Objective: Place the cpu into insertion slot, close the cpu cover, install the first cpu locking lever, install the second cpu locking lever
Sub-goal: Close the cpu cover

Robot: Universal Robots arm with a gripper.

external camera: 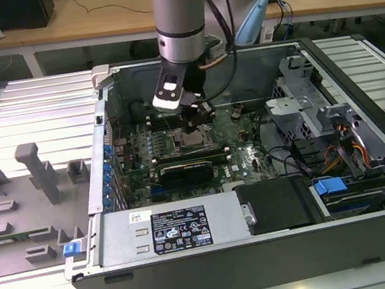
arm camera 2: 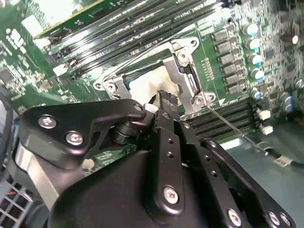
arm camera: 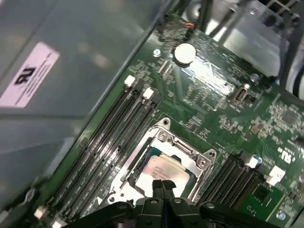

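The arm points straight down, its gripper closed tight.

My gripper is matt black, with shiny little screws. The cpu has a smooth, silvery metal top. The green board looks glossy. The case is dull grey metal. The tabletop is ridged metal.
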